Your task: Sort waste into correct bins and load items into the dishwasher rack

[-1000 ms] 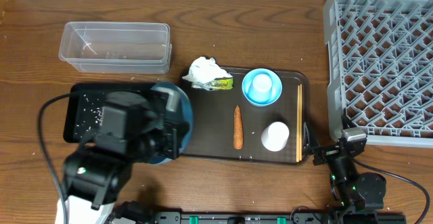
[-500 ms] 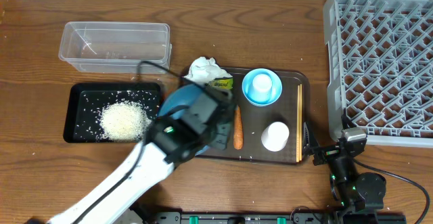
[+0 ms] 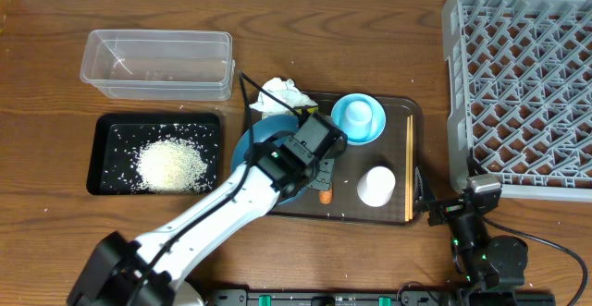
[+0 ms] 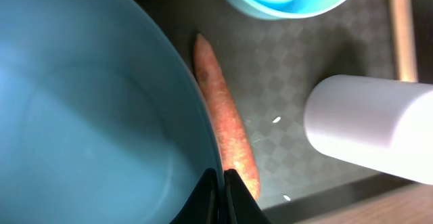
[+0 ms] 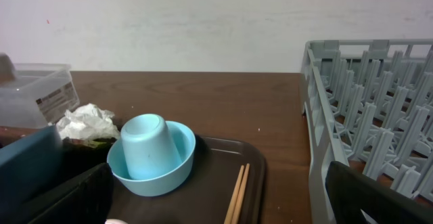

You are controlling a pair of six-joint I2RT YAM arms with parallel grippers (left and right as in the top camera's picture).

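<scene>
My left gripper (image 4: 221,183) is clamped on the rim of the large teal-blue bowl (image 4: 88,116), one finger inside the wall and one outside, with only the rim between them. The bowl looks clean and smooth inside, with no grains that I can see.

My wrist camera shows the small orange carrot (image 4: 226,122) lying full length just beside the bowl's edge, next to the white cup (image 4: 369,139), which is standing up. From overhead my arm hides all but the carrot's lower tip. That view shows the bowl overlapping the left edge of the brown serving tray (image 3: 398,112). Whether the bowl rests on the tray or hangs above it, I cannot tell.

Only the overhead view shows the heap of white rice grains (image 3: 171,165) in the black tray (image 3: 102,140), with the clear tub (image 3: 157,66) just behind it. The crumpled white tissue (image 3: 282,93) sits at the serving tray's far left corner. The chopsticks (image 3: 410,167) lie along its right edge.

My right gripper (image 3: 444,210) sits low at the table's near edge, its fingers (image 5: 67,197) spread wide and holding nothing. Its camera sees, side on, a light-blue cup standing upside down inside the small light-blue bowl (image 5: 169,173). It also shows the upright pegs of the grey rack (image 5: 358,136).
</scene>
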